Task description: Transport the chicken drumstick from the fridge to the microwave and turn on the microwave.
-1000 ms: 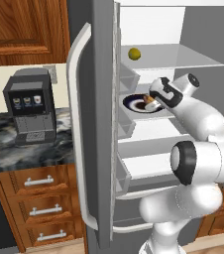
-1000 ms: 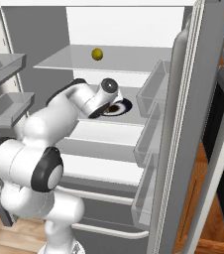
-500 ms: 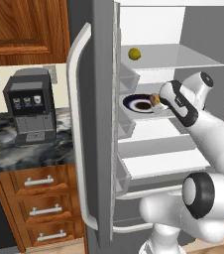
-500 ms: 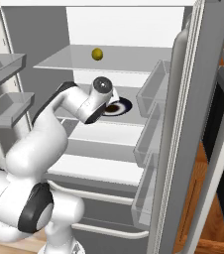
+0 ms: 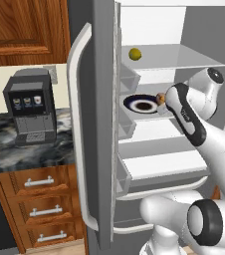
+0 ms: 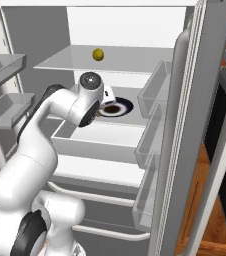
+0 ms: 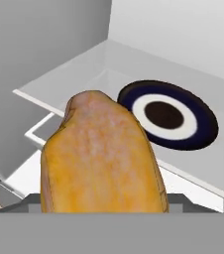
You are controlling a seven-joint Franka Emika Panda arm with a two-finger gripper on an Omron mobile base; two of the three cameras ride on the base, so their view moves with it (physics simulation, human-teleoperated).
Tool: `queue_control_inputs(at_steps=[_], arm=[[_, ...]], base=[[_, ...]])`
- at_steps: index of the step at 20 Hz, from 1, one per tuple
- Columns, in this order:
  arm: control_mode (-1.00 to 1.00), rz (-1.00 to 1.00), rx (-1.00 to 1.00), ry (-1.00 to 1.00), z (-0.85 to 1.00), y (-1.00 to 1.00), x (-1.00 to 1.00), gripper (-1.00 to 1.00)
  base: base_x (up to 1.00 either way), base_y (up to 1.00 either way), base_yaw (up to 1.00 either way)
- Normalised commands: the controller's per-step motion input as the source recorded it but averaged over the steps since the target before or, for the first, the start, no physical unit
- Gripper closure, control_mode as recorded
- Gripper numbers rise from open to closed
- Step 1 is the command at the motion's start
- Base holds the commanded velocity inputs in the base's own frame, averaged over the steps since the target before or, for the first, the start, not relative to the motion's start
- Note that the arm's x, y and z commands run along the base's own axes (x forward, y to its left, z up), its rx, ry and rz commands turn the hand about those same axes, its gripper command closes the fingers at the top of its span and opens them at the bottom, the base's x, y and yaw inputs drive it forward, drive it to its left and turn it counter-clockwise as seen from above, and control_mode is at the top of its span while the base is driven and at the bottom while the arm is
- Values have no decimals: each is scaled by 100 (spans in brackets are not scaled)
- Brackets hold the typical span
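The fridge (image 5: 100, 124) stands open, white shelves showing. My gripper (image 5: 164, 99) reaches in over the middle shelf, at the right edge of a dark blue and white plate (image 5: 142, 104). It is shut on the chicken drumstick (image 7: 101, 154), a golden-brown lump that hides the fingertips in the hand view. The drumstick (image 5: 160, 97) shows as a small orange spot at the hand, held above the shelf beside the plate (image 7: 166, 115). From the right, the hand (image 6: 107, 95) sits just left of the plate (image 6: 116, 107). I cannot make out the microwave for certain.
A yellow round fruit (image 5: 134, 53) lies on the upper glass shelf. Door bins (image 6: 155, 90) line the open right door. A black and grey coffee machine (image 5: 30, 107) stands on the marble counter at left. A dark glass panel (image 6: 224, 150) shows behind the right door.
The hand has drawn back a little off the plate with the drumstick still in it, baring more of the plate. The arm's elbow has swung down and to the side.
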Motion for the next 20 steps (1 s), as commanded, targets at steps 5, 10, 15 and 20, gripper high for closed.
queue_control_inputs(at_steps=[5,10,15,20], arm=[[-100,-22,0,11,32,0,-36,100],[-100,-17,0,6,25,-3,-27,100],[-100,-8,0,0,13,-2,-39,100],[-100,-2,0,-5,6,0,-41,100]], base=[[0,0,0],[0,0,0],[0,0,0],[0,0,0]])
